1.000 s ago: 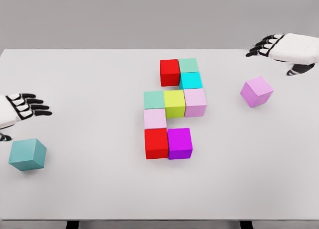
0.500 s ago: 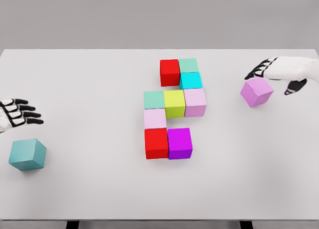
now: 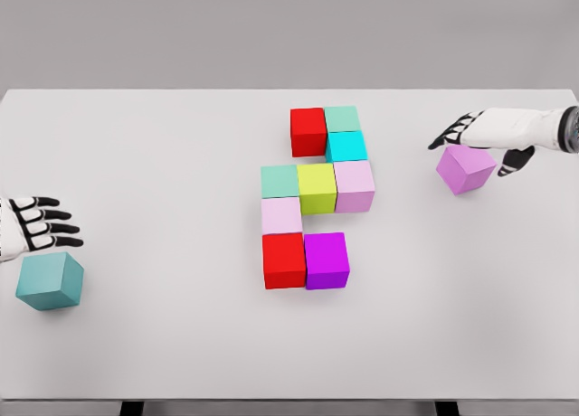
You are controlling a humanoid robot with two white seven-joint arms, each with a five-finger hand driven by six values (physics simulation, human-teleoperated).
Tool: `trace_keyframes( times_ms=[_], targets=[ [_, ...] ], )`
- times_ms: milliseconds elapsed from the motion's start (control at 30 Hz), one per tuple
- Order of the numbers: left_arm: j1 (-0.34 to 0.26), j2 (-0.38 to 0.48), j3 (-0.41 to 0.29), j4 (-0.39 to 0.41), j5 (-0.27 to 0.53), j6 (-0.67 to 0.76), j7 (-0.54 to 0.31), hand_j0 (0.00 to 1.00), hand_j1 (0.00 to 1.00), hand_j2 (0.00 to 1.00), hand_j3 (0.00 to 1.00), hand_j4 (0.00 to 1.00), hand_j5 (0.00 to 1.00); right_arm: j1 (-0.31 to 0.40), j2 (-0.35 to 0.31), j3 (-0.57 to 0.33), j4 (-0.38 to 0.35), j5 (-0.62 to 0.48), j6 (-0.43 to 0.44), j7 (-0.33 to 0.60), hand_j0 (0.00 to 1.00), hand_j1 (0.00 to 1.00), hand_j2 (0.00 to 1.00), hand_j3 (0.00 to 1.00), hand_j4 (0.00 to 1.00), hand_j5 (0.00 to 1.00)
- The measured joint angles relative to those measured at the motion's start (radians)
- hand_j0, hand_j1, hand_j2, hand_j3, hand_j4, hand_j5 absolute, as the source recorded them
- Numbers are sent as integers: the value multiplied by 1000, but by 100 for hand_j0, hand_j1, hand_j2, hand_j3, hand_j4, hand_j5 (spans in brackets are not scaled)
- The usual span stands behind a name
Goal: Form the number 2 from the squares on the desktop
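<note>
Since the earlier frame, right hand (image 3: 484,136) has descended over the pink cube (image 3: 466,168) at the desk's (image 3: 163,145) right, fingers spread, not yet closed. Risk: off-centre closure could nudge the cube away.

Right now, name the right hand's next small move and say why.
Probably lower and close the fingers on the pink cube: the right hand hovers open above it, not gripping, and that cube lies apart from the block figure, whose bottom row looks short.
</note>
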Motion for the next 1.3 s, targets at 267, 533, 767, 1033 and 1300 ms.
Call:
trace_keyframes(
  times_ms=[267,533,767,1033,1300],
  targets=[
    [54,-4,-4,1,9,0,0,100,100,100,100,100,100,2,49,1,53,35,0,2,98,98,98,98,98,98],
    [63,-24,-4,1,15,0,0,100,100,100,100,100,100,5,84,1,100,69,0,2,98,98,98,98,98,98],
    [74,-48,-5,2,8,0,0,100,100,100,100,100,100,5,96,1,125,82,0,11,97,97,97,97,97,97],
    [85,-56,-8,9,-1,0,0,100,100,100,100,100,100,5,98,0,127,91,2,15,79,79,79,79,79,79],
    [86,-76,-10,21,-3,0,-1,100,100,100,100,100,100,3,94,-2,121,97,5,13,67,67,67,67,67,67]
  ],
)
